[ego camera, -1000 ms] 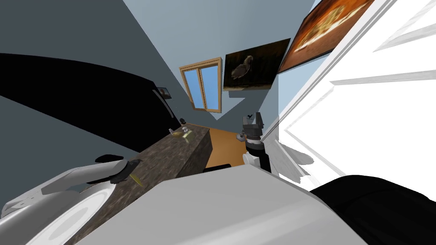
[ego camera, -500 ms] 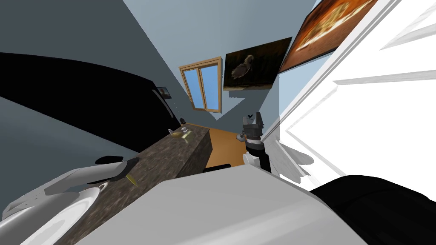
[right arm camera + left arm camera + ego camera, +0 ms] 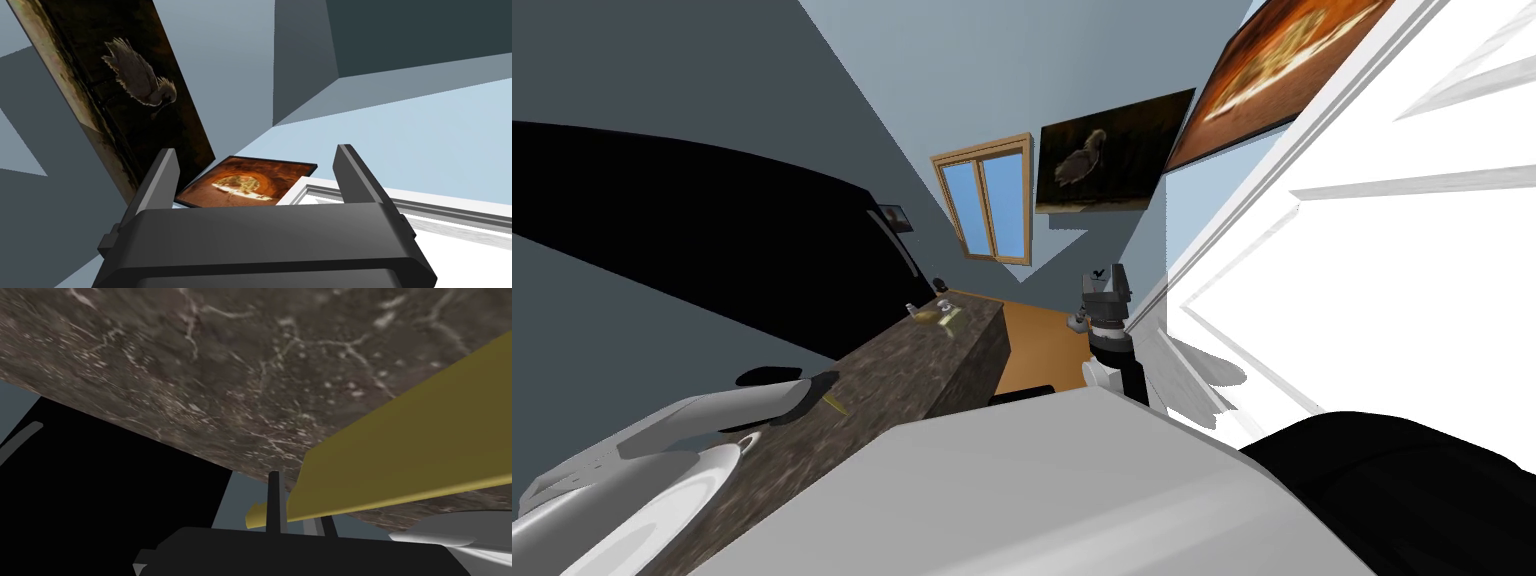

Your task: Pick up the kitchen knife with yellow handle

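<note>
Left tool (image 3: pixel 300 500) clamped on the long yellow knife handle (image 3: pixel 410 453), frame's lower right; lifting off the dark speckled stone worktop (image 3: pixel 225 363) looks done. Right tool (image 3: pixel 257 160) apart.

The left forearm (image 3: pixel 707 412) is showing as a smooth, rounded shell of white and light grey, ending in a dark joint. The right arm (image 3: pixel 1109 345) is wearing dark ribbed rings above a white segment. The right hand (image 3: pixel 257 150) (a boxy, near-black block) is carrying two thin, blade-like fingers (image 3: pixel 161 182), rendering dark grey; the left hand (image 3: pixel 299 500) is looking alike.
</note>
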Available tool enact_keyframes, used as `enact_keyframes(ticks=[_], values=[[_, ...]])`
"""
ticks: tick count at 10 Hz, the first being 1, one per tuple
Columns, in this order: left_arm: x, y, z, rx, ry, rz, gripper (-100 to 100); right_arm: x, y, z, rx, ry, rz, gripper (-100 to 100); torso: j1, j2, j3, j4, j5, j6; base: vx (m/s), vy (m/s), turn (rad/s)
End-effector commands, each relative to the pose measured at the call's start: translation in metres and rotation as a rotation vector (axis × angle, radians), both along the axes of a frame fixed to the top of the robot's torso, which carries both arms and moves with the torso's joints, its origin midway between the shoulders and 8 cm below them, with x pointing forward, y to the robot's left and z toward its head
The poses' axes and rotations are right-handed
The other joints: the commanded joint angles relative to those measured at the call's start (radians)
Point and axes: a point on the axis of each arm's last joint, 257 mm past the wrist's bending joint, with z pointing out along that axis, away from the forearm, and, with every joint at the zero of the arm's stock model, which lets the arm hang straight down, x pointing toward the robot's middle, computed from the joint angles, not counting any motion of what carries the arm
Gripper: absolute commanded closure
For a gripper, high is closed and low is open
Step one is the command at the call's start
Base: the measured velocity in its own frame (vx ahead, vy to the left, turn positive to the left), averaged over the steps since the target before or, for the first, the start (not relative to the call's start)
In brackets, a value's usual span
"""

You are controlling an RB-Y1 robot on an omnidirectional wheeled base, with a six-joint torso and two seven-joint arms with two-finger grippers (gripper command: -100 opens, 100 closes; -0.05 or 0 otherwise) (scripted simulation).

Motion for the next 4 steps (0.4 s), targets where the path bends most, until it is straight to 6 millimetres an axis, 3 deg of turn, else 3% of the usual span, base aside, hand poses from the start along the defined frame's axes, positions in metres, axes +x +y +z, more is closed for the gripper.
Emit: enact_keyframes(ticks=[1, 2, 3, 4], values=[[0.0000, 0.0000, 0.0000, 0.000, 0.000, 0.000, 100, 0.0000, 0.0000, 0.0000, 0.000, 0.000, 0.000, 0, 0.000, 0.000, 0.000, 0.000, 0.000, 0.000, 0.000, 0.000, 0.000], [0.0000, 0.0000, 0.0000, 0.000, 0.000, 0.000, 0, 0.0000, 0.0000, 0.0000, 0.000, 0.000, 0.000, 0, 0.000, 0.000, 0.000, 0.000, 0.000, 0.000, 0.000, 0.000, 0.000], [0.0000, 0.0000, 0.0000, 0.000, 0.000, -0.001, 100, 0.0000, 0.0000, 0.0000, 0.000, 0.000, 0.000, 0, 0.000, 0.000, 0.000, 0.000, 0.000, 0.000, 0.000, 0.000, 0.000], [-0.0001, 0.0000, 0.0000, 0.001, 0.001, -0.001, 0, 0.0000, 0.0000, 0.0000, 0.000, 0.000, 0.000, 0, 0.000, 0.001, 0.000, 0.000, 0.000, 0.000, 0.000, 0.000, 0.000]])
